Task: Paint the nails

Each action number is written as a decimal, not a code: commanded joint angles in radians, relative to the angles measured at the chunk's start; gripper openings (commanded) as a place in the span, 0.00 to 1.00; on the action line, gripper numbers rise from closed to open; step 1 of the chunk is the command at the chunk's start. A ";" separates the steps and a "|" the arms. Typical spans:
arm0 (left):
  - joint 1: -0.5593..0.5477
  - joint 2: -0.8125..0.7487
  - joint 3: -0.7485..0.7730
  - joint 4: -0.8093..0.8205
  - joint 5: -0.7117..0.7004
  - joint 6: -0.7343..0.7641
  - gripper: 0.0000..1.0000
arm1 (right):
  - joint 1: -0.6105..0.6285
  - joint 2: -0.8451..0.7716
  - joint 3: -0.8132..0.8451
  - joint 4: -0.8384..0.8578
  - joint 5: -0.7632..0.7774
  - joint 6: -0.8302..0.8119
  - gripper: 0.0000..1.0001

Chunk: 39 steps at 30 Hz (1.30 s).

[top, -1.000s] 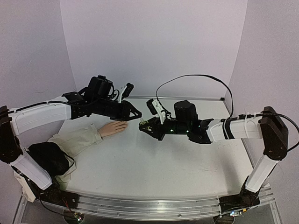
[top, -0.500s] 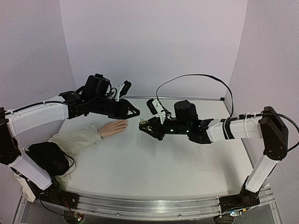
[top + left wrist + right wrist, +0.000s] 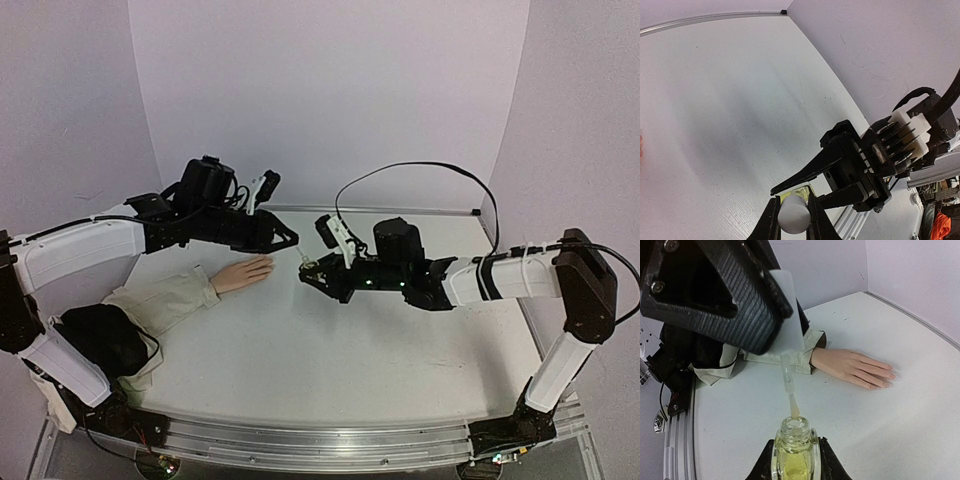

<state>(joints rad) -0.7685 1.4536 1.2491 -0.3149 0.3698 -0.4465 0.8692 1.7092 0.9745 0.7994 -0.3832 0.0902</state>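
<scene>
**White table (image 3: pixel 330 370) under lilac walls (image 3: pixel 330 100)**

At the table's left a mannequin hand (image 3: pixel 240 274) is lying flat, its nails (image 3: pixel 888 377) pointing toward the middle. Just beyond the nails the left claw (image 3: pixel 288 240) is hovering, clamping a white cap (image 3: pixel 792 214) whose brush (image 3: pixel 790 390) is meeting the bottle (image 3: pixel 795 452) mouth. Near the nails, not touching, the right claw (image 3: pixel 312 272) is gripping that bottle.

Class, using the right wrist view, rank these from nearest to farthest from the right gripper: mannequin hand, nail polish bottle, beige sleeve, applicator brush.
1. Nail polish bottle: clamped in the right gripper itself.
2. Applicator brush: tip just above the bottle's mouth.
3. Mannequin hand: flat on the table, ahead and to the right.
4. Beige sleeve: beyond the hand's wrist, partly hidden.
</scene>
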 commanded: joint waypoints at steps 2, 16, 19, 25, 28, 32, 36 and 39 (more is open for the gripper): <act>0.007 -0.038 0.063 0.011 -0.003 0.014 0.00 | -0.001 -0.039 -0.011 0.082 0.011 0.000 0.00; 0.063 -0.007 0.056 -0.001 0.034 0.002 0.00 | -0.036 -0.181 -0.146 0.129 0.095 0.011 0.00; 0.074 0.018 0.039 -0.001 -0.006 0.001 0.00 | -0.087 -0.240 -0.192 0.115 0.079 0.020 0.00; 0.080 0.102 0.028 0.007 -0.178 -0.037 0.00 | -0.189 -0.349 -0.233 0.015 0.049 0.001 0.00; 0.080 0.178 0.039 0.018 -0.261 -0.075 0.00 | -0.224 -0.390 -0.245 -0.036 0.043 -0.023 0.00; 0.082 0.292 0.049 0.063 -0.343 -0.107 0.00 | -0.268 -0.427 -0.268 -0.073 0.036 -0.053 0.00; 0.102 0.394 0.090 0.090 -0.360 -0.123 0.00 | -0.308 -0.453 -0.287 -0.088 0.026 -0.073 0.00; 0.118 0.446 0.115 0.108 -0.404 -0.117 0.00 | -0.322 -0.463 -0.295 -0.091 0.027 -0.081 0.00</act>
<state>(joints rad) -0.6758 1.8664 1.2800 -0.2852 0.0513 -0.5510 0.5674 1.2881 0.6796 0.6899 -0.3328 0.0406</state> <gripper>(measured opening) 0.162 0.219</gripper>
